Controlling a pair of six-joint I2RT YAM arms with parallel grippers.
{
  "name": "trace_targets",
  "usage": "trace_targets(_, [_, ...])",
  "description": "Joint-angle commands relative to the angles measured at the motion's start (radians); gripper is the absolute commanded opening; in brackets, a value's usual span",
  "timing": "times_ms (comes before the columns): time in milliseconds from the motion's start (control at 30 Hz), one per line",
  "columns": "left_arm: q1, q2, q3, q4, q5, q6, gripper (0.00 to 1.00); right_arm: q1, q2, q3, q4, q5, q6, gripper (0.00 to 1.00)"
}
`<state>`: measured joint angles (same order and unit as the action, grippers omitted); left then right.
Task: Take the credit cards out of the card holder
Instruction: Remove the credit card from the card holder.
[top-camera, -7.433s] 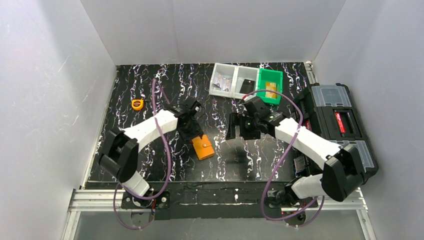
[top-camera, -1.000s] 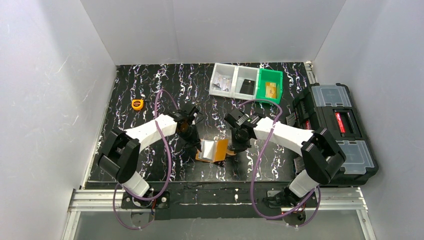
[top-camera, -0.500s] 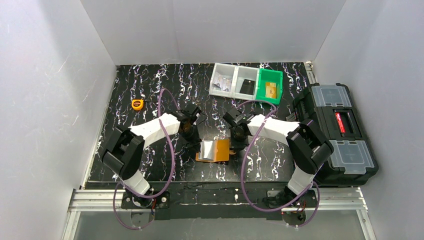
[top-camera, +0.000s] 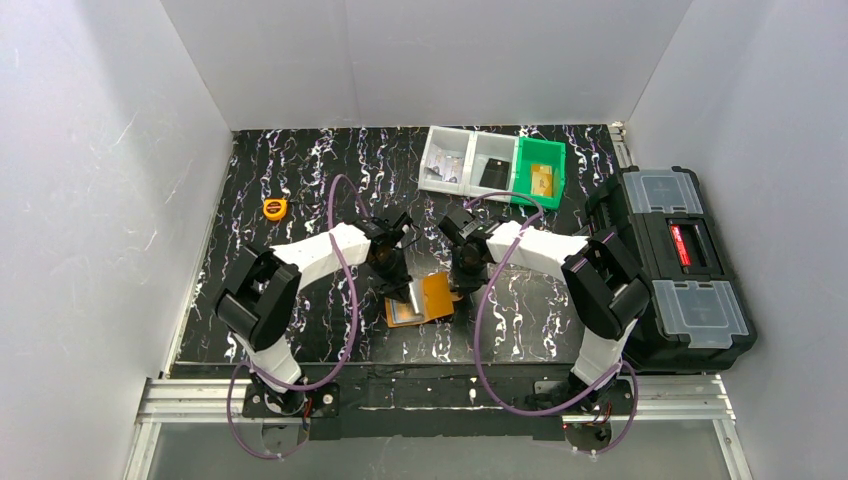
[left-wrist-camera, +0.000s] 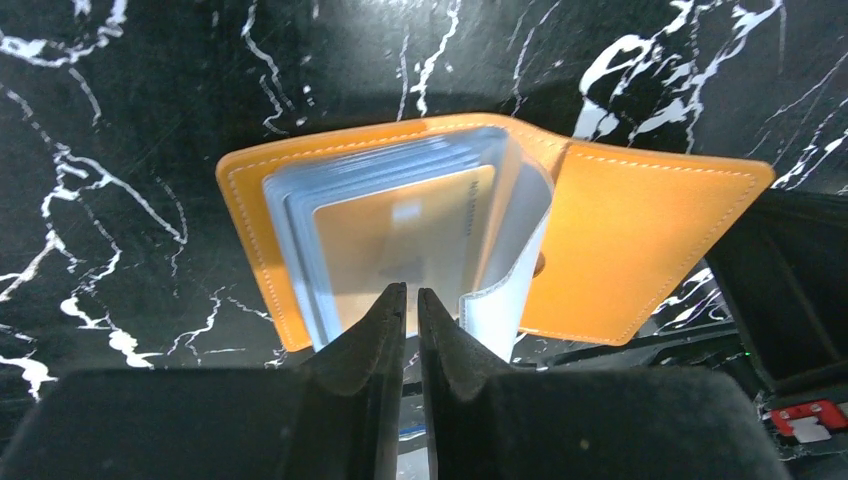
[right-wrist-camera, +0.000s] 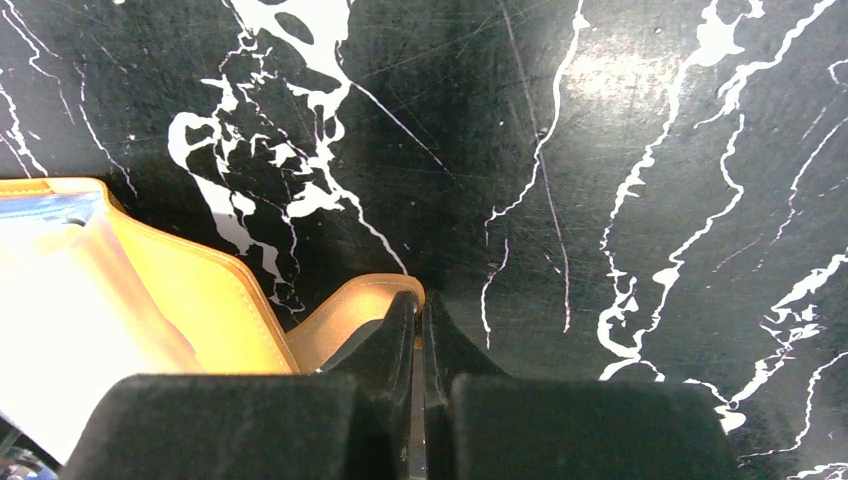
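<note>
Our left hand (left-wrist-camera: 411, 296) is reaching down over the open card holder (left-wrist-camera: 640, 240), its two fingers drawn almost together and pushing against a raised clear sleeve. The credit cards are showing as a fanned stack, pale blue at the edges with a gold-tinted one in front, and are sitting in the left half of the holder. One clear pocket sleeve (left-wrist-camera: 505, 270) is curling up at the fold beside the stack.

Our right hand (right-wrist-camera: 420, 302) is closed tight on the holder's little orange tab (right-wrist-camera: 355, 305) at its right edge, and the fingertips are pressing down close to the table (right-wrist-camera: 620, 150).

From above, we are seeing the card holder (top-camera: 436, 292) lying open on the black marbled table (top-camera: 280, 160), near the middle and toward the near side. The left hand (top-camera: 396, 284) and right hand (top-camera: 459, 282) are meeting over it from either side, with the cards (top-camera: 404, 313) on its near-left part.

Well apart from all this, a yellow tape measure (top-camera: 274, 208) is lying at the far left. A row of clear and green bins (top-camera: 493, 150) is standing at the far edge. A black toolbox (top-camera: 668, 190) is sitting off the right side.
</note>
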<state>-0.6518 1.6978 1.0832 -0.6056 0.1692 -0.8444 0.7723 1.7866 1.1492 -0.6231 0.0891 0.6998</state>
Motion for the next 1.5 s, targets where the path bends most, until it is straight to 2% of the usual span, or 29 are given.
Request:
trace_targets(0, [-0.012,0.024,0.058,0.005,0.019,-0.008,0.09,-0.005,0.001,0.035,0.021,-0.029,-0.022,0.01])
trace_targets(133, [-0.024,0.063,0.096,0.016,0.034,-0.014,0.09,-0.007,-0.022,0.035,0.035,-0.043,-0.036,0.03])
trace_targets(500, [-0.039,0.143,0.152,0.029,0.066,-0.029,0.09,-0.027,-0.164,0.043,-0.025,-0.026,-0.051,0.42])
trace_targets(800, [-0.053,0.174,0.201,0.029,0.072,-0.036,0.13,-0.028,-0.292,0.004,-0.056,-0.048,-0.050,0.49])
trace_targets(933, [-0.059,0.194,0.226,0.029,0.079,-0.037,0.16,-0.027,-0.335,-0.024,-0.028,-0.120,-0.044,0.48])
trace_targets(1100, [-0.060,0.222,0.264,0.025,0.092,-0.025,0.20,-0.022,-0.352,-0.079,0.049,-0.228,-0.030,0.31])
trace_targets(1200, [-0.060,0.240,0.291,0.011,0.101,-0.012,0.20,-0.021,-0.341,-0.098,0.077,-0.260,-0.023,0.25])
trace_targets(1467, [-0.060,0.261,0.300,-0.001,0.120,0.005,0.23,-0.021,-0.256,-0.125,0.195,-0.356,0.011,0.20])
